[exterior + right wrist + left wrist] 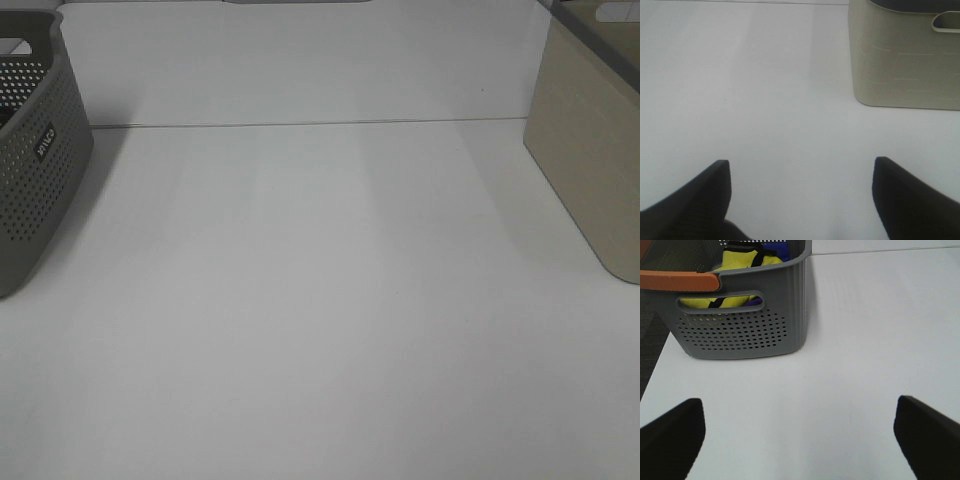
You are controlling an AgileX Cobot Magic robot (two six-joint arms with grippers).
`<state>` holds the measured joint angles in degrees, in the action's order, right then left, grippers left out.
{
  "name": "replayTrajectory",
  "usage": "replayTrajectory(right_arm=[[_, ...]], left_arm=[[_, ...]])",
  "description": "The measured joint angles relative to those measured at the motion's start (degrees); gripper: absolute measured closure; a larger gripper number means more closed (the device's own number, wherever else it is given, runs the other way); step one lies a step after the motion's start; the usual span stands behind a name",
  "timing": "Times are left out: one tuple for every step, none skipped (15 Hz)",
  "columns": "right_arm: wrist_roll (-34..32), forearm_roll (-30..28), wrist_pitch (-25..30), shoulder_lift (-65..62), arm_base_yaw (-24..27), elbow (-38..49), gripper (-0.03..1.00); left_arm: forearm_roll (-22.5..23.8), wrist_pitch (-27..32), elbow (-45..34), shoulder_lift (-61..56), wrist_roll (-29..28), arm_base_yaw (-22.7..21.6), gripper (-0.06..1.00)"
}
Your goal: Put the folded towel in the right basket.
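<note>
The right basket (590,170) is beige with solid walls and stands at the table's right edge; it also shows in the right wrist view (905,60). No folded towel lies on the table. Yellow and blue fabric (742,262) lies inside the grey perforated left basket (745,335); I cannot tell whether it is the towel. My left gripper (799,402) is open and empty, low over the table in front of the grey basket. My right gripper (801,161) is open and empty, short of the beige basket. Neither gripper shows in the exterior view.
The grey basket (30,170) stands at the table's left edge and has an orange handle (677,281). The white table (320,300) stretches between the two baskets. A wall seam runs along the back.
</note>
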<state>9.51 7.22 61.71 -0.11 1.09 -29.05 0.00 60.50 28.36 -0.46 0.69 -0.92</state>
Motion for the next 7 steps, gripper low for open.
replayTrajectory(right_arm=[[0.0, 0.0, -0.06, 0.0, 0.0, 0.0, 0.23], [0.0, 0.0, -0.06, 0.0, 0.0, 0.0, 0.23], [0.0, 0.0, -0.06, 0.0, 0.0, 0.0, 0.23], [0.0, 0.0, -0.06, 0.0, 0.0, 0.0, 0.23], [0.0, 0.0, -0.06, 0.0, 0.0, 0.0, 0.23], [0.0, 0.0, -0.06, 0.0, 0.0, 0.0, 0.23], [0.0, 0.0, -0.06, 0.0, 0.0, 0.0, 0.23]], left_arm=[[0.0, 0.0, 0.0, 0.0, 0.0, 0.0, -0.03], [0.0, 0.0, 0.0, 0.0, 0.0, 0.0, -0.03], [0.0, 0.0, 0.0, 0.0, 0.0, 0.0, -0.03], [0.0, 0.0, 0.0, 0.0, 0.0, 0.0, -0.03], [0.0, 0.0, 0.0, 0.0, 0.0, 0.0, -0.03], [0.0, 0.0, 0.0, 0.0, 0.0, 0.0, -0.03], [0.0, 0.0, 0.0, 0.0, 0.0, 0.0, -0.03]])
